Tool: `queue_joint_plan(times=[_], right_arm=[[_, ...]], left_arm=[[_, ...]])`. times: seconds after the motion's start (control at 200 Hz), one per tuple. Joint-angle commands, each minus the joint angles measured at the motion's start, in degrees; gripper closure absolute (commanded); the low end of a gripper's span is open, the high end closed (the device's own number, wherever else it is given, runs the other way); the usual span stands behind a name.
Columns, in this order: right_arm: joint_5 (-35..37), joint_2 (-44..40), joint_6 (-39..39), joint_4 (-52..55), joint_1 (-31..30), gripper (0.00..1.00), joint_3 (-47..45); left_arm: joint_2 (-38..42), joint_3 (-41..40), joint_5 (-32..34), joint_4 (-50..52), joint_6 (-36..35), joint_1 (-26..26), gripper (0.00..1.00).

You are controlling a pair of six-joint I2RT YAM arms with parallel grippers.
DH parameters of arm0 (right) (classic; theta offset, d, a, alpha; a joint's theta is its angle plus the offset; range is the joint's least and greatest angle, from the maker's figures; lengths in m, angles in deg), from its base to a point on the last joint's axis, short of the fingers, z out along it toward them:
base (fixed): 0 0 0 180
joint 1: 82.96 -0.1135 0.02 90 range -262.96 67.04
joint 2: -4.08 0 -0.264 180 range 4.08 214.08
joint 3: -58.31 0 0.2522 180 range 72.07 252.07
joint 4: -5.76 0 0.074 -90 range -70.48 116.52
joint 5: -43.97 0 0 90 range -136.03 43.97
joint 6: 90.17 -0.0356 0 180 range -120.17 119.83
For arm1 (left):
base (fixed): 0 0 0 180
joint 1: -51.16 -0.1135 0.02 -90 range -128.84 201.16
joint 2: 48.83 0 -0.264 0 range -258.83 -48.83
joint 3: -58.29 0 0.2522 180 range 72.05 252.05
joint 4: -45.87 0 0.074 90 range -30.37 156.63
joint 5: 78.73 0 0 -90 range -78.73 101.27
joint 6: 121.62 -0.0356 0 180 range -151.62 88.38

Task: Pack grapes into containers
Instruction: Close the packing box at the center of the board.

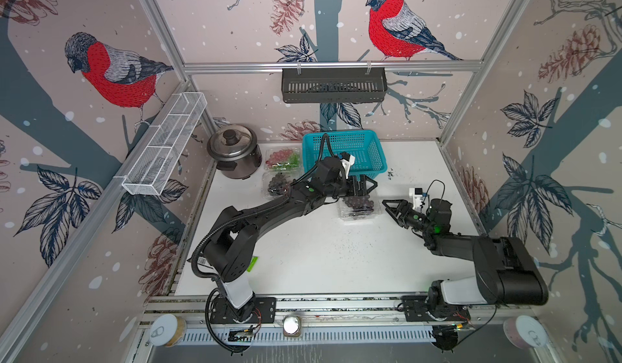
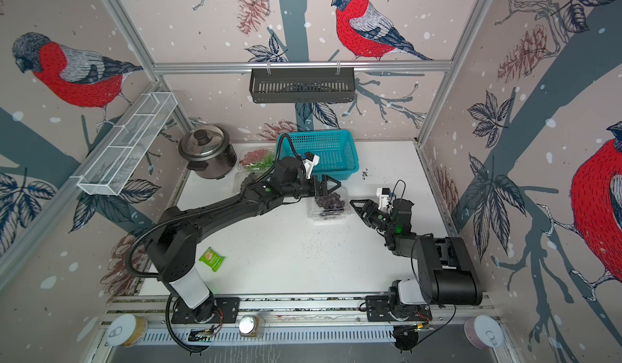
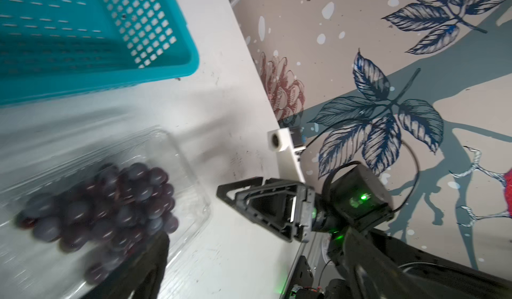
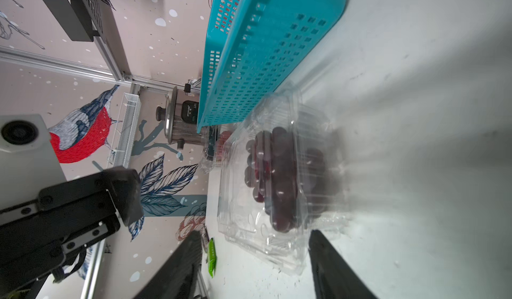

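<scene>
1. At the far left of the tabletop (image 1: pixel 319 260), beside the rice cooker (image 1: pixel 234 154), the rear container (image 1: pixel 267 152) held red and green grapes (image 1: pixel 282 158). The second container (image 1: pixel 266 194), nearer the arms, held dark grapes (image 1: pixel 276 183).
2. The teal basket (image 1: pixel 346 149) stood just right of them.
3. The left tool (image 1: pixel 365 189) hung released over the third container (image 1: pixel 360 217), which held purple-black grapes (image 1: pixel 360 205).
4. The right tool (image 1: pixel 389 211) sat just beside that container, spread wide and grasping nothing.

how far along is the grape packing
Done: grapes sit in all three: red-green clamshell, rear dark-grape clamshell, middle dark-grape clamshell; teal basket shows none. In hand: nothing; left claw over that one and right claw beside it are open. Left: maybe lids, too blurred to tell.
</scene>
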Motion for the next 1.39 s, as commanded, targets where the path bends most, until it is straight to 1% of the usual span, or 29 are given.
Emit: queue_joint_plan(times=[0.0, 0.075, 0.13, 0.24, 0.37, 0.375, 0.385, 0.4, 0.505, 0.59, 0.68, 0.74, 0.976, 1.171, 1.256, 1.381], right_arm=[[5.18, -2.06, 8.45, 15.8, 0.1, 0.2, 2.84], [7.39, -2.34, 10.95, 20.42, 0.1, 0.07, 5.42], [9.44, -2.09, 12.53, 23.01, -0.11, 0.0, 7.31], [13.42, -0.26, 15.28, 26.13, -1.82, 0.0, 11.01], [16.84, 4.05, 16.38, 26.95, -6.49, 0.0, 15.75], [16.98, 4.2, 16.37, 26.92, -6.67, 0.0, 15.93], [17.19, 4.48, 16.47, 26.94, -6.95, 0.0, 16.19], [17.39, 4.86, 16.48, 26.91, -7.34, 0.0, 16.51], [18.52, 7.36, 15.98, 25.83, -9.19, 0.0, 18.57], [18.7, 9.36, 15.26, 25.52, -9.96, 0.0, 19.94], [19.15, 10.19, 15.12, 25.62, -10.85, 0.0, 20.83], [19.7, 10.23, 14.94, 25.61, -11.23, 0.0, 21.1], [20.11, 10.59, 14.59, 25.64, -12.02, 0.0, 20.85], [19.67, 10.97, 13.68, 24.53, -12.53, 0.0, 20.49], [19.67, 11.1, 13.59, 24.42, -12.56, 0.0, 20.41], [19.67, 11.03, 13.54, 24.25, -12.8, 0.0, 20.32]], left_arm=[[4.41, -8.89, 6.7, -9.94, 4.68, -0.73, 0.03], [8.21, -17.91, 9.24, -18.36, 9.01, -1.44, 0.03], [10.42, -23.73, 11.1, -22.9, 11.96, -1.96, 0.03], [12.35, -32.0, 12.6, -30.85, 17.47, -2.2, 0.05], [9.25, -38.18, 9.9, -41.98, 23.18, -2.22, 0.05], [9.09, -38.31, 9.8, -41.98, 23.18, -2.19, 0.05], [8.75, -38.58, 9.56, -42.86, 23.57, -2.23, 0.09], [8.16, -39.11, 9.32, -44.25, 24.05, -2.2, 0.11], [4.03, -42.88, 8.55, -54.37, 28.04, -2.3, 0.21], [0.2, -43.87, 7.49, -60.15, 30.03, -2.33, 0.33], [-3.28, -43.88, 6.44, -63.88, 31.6, -2.21, 0.47], [-5.08, -43.89, 6.12, -66.17, 32.47, -2.17, 0.54], [-7.57, -42.36, 5.3, -66.83, 32.35, -1.5, 0.6], [-9.59, -41.6, 5.21, -66.54, 32.39, -0.93, 0.69], [-10.48, -41.43, 5.21, -66.8, 32.81, -0.92, 0.75], [-11.0, -40.75, 5.47, -66.05, 32.73, -0.92, 0.77]])
